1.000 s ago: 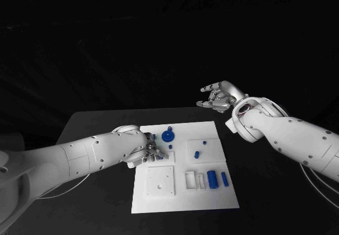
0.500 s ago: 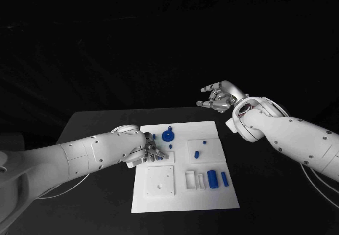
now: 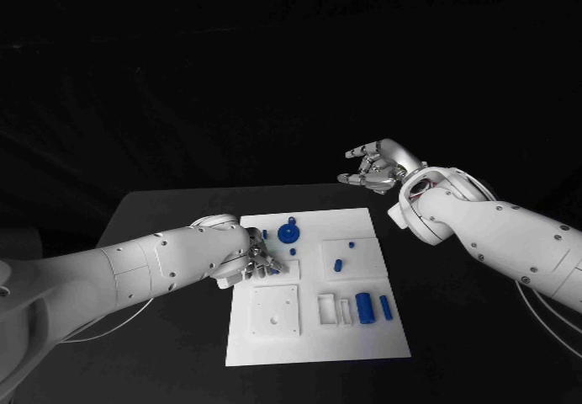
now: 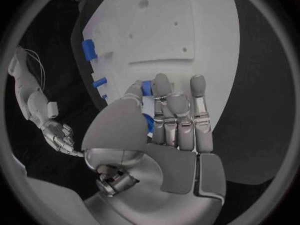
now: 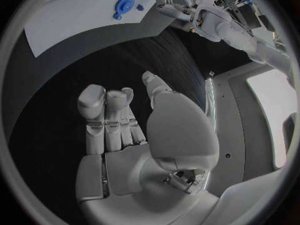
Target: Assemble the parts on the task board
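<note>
Nothing has moved since a second ago: left hand (image 3: pixel 252 263) rests on the task board (image 3: pixel 364 337) at its 9 o'clock edge, fingers pinching a small blue part (image 4: pixel 145 88); right hand (image 3: pixel 378 167) hovers beyond the surface (image 3: pixel 158 210), fingers loosely spread, holding nothing

Robotics lab: black table (image 3: pixel 158 210), white task board (image 3: pixel 364 341), dark surroundings.

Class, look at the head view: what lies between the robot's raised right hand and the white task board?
Nothing: in the head view, only bare black table separates the right hand from the task board, with no part between.
</note>
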`<state>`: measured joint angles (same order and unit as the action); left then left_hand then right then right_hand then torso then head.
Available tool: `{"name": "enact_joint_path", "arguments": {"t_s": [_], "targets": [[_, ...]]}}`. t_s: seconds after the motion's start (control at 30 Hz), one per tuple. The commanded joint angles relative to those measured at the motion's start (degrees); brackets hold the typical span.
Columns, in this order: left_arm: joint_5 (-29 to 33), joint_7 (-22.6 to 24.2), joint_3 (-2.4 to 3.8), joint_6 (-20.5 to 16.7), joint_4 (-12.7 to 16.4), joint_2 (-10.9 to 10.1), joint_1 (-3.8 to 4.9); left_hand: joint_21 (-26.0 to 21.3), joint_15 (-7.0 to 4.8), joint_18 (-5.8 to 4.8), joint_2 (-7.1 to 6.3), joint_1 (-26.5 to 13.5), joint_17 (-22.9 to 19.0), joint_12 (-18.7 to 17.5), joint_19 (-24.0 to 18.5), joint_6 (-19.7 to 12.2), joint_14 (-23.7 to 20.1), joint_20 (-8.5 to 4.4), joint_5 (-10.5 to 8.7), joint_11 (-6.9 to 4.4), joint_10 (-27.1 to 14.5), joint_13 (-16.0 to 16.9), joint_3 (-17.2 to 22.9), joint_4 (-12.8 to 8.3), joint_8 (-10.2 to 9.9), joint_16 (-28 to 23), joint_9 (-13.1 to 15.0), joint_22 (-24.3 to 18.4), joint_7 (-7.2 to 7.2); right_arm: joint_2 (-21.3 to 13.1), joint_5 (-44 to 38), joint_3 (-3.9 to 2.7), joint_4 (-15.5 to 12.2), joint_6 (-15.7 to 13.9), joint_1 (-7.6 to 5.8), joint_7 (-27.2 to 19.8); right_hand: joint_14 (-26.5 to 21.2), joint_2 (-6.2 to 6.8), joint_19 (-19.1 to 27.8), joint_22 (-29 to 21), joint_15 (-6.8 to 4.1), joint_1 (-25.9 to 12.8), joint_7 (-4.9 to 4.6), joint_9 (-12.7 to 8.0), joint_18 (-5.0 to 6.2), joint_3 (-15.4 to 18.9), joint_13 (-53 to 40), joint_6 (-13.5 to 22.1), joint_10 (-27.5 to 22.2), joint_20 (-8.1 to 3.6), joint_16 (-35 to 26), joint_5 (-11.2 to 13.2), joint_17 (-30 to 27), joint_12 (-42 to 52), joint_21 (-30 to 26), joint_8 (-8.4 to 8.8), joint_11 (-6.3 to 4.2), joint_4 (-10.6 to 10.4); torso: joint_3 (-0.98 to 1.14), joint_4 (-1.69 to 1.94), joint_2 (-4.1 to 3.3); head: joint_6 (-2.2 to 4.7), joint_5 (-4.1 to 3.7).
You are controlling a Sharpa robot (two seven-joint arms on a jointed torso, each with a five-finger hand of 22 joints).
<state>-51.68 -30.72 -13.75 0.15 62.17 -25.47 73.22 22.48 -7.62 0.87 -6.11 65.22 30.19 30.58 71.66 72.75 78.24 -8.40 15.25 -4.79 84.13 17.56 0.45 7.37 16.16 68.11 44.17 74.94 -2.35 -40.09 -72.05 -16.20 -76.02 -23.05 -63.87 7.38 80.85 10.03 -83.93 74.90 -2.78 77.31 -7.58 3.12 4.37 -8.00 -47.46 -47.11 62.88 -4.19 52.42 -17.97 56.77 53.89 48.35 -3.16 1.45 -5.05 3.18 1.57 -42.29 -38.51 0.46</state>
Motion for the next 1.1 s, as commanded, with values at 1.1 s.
{"name": "enact_joint_path", "arguments": {"t_s": [1.1], "targets": [[7.71, 4.51, 0.29, 1.37, 2.00, -2.49, 0.05, -2.08, 0.61, -0.87, 11.43, 2.95, -2.02, -4.97, -1.34, -4.16, -2.51, 0.54, 11.59, 1.33, 2.23, 0.20, 5.02, -15.10, -3.66, -0.80, -8.49, 1.05, 1.88, -0.04, 0.08, -0.03, 0.36, 0.90, 0.30, -0.64, 0.21, 0.10, -0.91, 6.00, -0.41, -0.48, -0.06, 0.06, 0.91, 0.10, 0.08, 0.30, -0.10, -0.06, -0.33, -0.36, -0.04, 0.33, -0.29, 0.00, -0.30, -0.22, -0.02, 0.00, 0.03, 0.02, -0.07]]}}
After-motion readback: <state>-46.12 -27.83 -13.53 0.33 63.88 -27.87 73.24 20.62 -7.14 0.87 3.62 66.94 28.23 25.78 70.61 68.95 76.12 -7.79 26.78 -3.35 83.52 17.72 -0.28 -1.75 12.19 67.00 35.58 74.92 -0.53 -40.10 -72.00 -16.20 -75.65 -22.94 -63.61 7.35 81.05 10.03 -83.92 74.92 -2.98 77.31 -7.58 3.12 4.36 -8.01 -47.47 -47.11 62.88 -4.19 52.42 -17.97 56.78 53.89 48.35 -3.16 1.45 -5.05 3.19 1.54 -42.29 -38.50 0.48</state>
